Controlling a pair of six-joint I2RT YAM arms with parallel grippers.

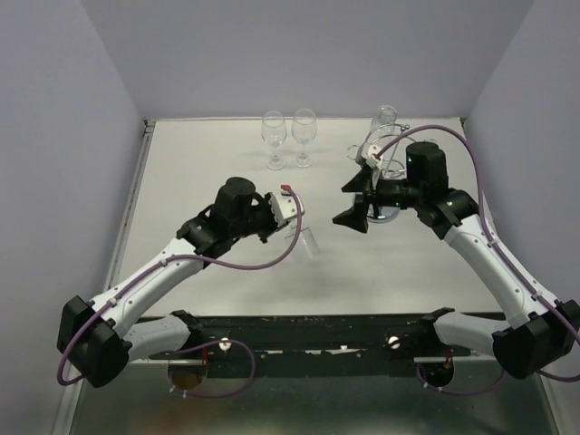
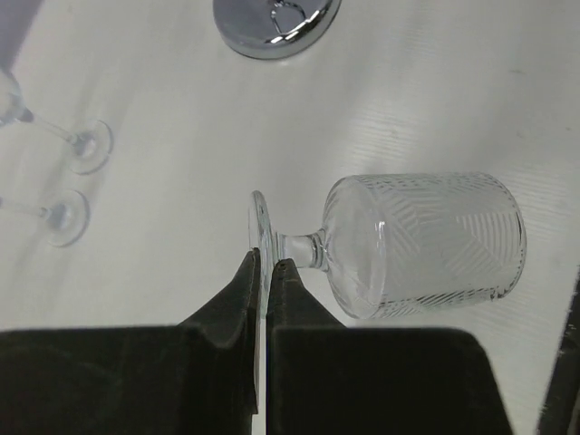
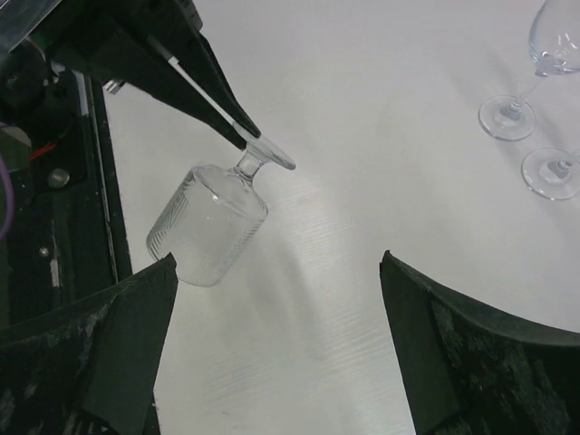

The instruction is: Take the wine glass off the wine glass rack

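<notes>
L gripper [image 2: 265, 263] is clamped on the rim of the wine glass [image 2: 426, 240] foot [image 2: 258, 213] only: thin pinch, a pad on each face of the disc. Bowl hangs down and tilted over mid-table, well apart from the wine glass rack [image 2: 263, 41] at far right. R gripper [image 3: 276, 263] is wide open, holds nothing, sits just right of the glass and faces the bowl. Imo glass is off the rack, so the step is carry and set down w/o losing it. Rim pinch gives poor torque hold and the bowl may swing, so go slow, no wrist snaps, keep foot plane lined up w/ the pads. Either let R take the bowl or stem before L lets go, or rotate upright and land the foot flat. Stay clear of the 2 stemmed glasses [image 1: 288, 136] standing far-centre on the table [image 1: 208, 163]. Hard to see: in the top view the held glass is nearly invisible against the white, so can't tell if the bowl lip touches the table. Rack is partly behind the R arm [image 1: 471, 227]. Left wrist view cuts the rack base at the frame edge. Another glassy shape [image 1: 385, 118] is at the rack; can't tell if it hangs on it or stands behind.
</notes>
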